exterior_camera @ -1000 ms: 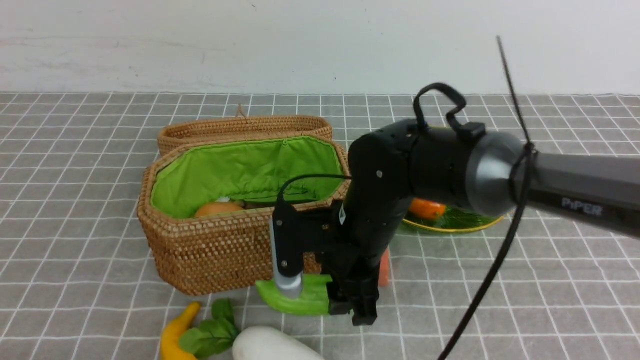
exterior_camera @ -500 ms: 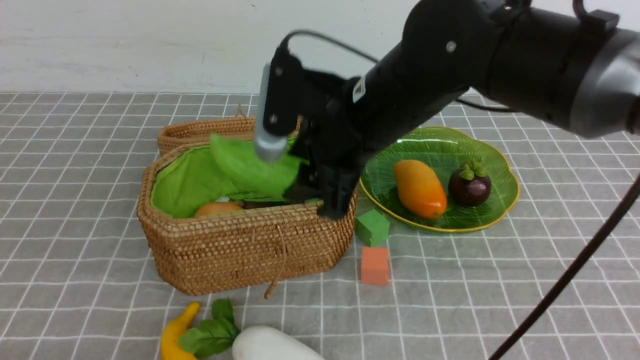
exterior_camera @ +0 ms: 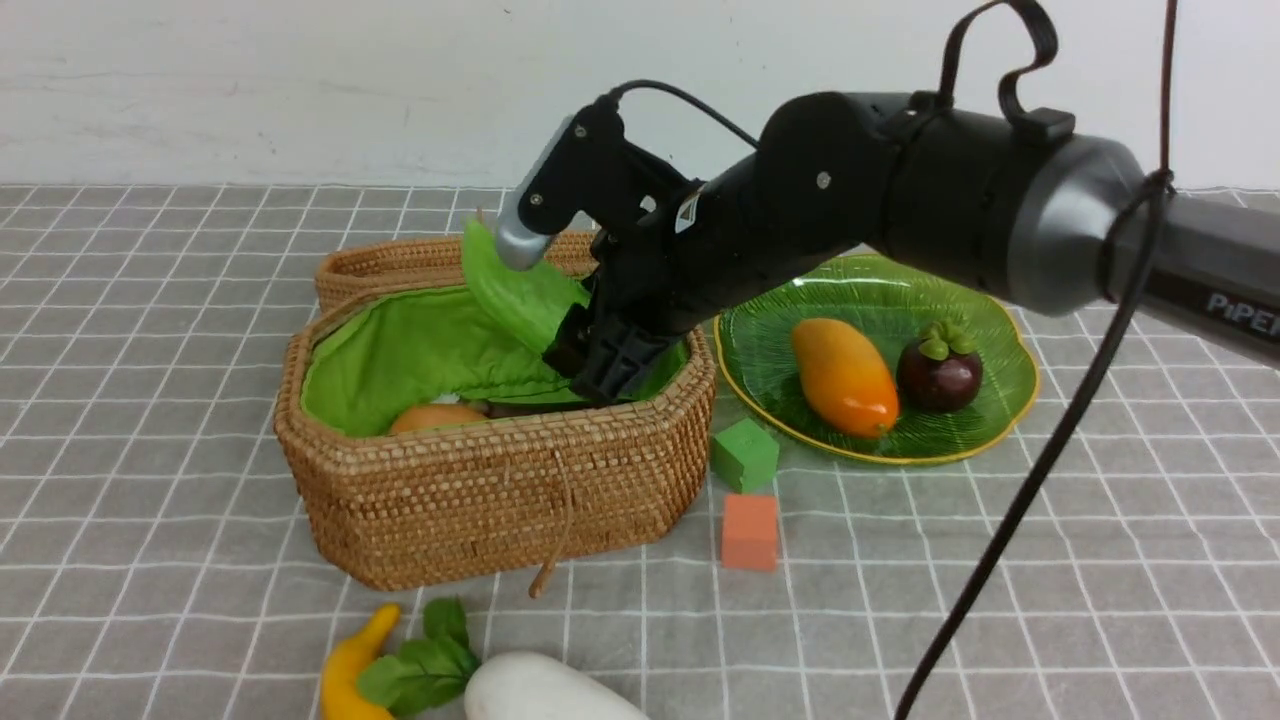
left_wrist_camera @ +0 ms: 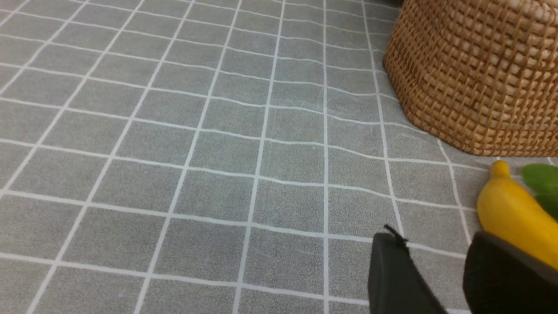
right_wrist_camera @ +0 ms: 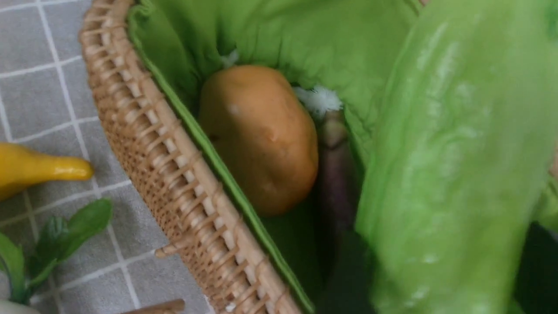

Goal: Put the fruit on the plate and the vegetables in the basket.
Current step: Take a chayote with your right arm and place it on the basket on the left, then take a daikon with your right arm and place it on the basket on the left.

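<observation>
Plate (exterior_camera: pixel 775 335) with one mango (exterior_camera: pixel 842 378), one mangosteen (exterior_camera: pixel 938 372)

Right gripper (exterior_camera: pixel 602 368) over the basket (exterior_camera: pixel 480 490) — light-green gourd (exterior_camera: pixel 520 292) against it

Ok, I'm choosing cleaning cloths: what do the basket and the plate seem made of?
The basket looks like woven tan wicker, matte, its rows of weave plain to see; the lining looks like creased green cloth. The plate looks like translucent green glass, possibly plastic: glossy, ribbed, with a thin yellow rim.
</observation>
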Robot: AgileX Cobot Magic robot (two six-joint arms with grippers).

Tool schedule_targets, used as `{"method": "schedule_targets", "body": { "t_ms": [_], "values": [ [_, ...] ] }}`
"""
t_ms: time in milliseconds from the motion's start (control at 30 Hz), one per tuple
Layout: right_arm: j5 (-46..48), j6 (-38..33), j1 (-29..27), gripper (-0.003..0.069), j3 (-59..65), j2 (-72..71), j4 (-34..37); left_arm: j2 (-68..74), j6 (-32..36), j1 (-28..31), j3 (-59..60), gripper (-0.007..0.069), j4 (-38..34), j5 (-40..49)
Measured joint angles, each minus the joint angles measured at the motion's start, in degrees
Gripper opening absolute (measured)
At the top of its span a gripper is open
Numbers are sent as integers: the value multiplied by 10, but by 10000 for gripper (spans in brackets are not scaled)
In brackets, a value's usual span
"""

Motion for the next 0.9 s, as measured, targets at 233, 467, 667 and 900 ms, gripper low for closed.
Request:
{"method": "schedule_targets", "body": {
  "t_ms": [233, 467, 667, 900],
  "values": [
    [81, 85, 0, 659, 0, -48, -1, 0, 0, 0, 0, 239, 0, 0],
    [286, 158, 5, 583, 10, -95, 1, 0, 0, 0, 0, 239, 0, 0],
    [273, 194, 62, 562, 146, -93, 12, 0, 0, 0, 0, 239, 0, 0],
    [112, 196, 123, 562, 246, -91, 12, 0, 0, 0, 0, 239, 0, 0]
  ]
}}
